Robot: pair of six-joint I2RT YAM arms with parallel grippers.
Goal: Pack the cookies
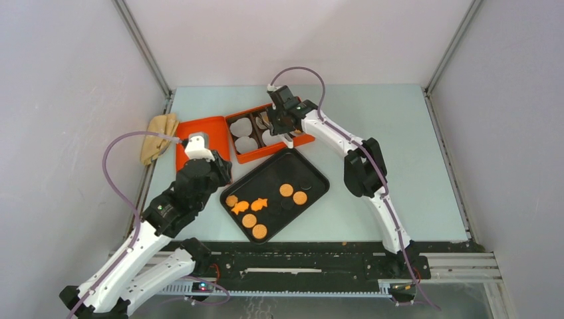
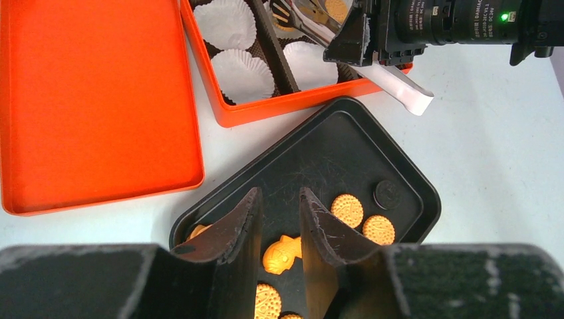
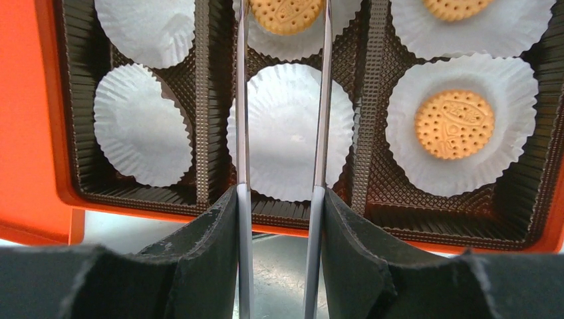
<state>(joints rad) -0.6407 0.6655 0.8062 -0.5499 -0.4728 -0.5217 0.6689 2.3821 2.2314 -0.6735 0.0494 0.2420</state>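
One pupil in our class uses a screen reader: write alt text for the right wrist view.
The right end effector grips metal tongs whose arms flank a round cookie over a white liner in an orange box. Two more cookies lie in liners to the right; three liners are empty.

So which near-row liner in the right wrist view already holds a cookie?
The rightmost liner, with a round orange cookie; the middle liner and left liner are empty.

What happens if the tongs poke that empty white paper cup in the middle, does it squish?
Probably yes: the paper cup looks thin and pleated, so it would likely crumple. It seems very light, with nothing inside weighing it down, so it might slide or lift.
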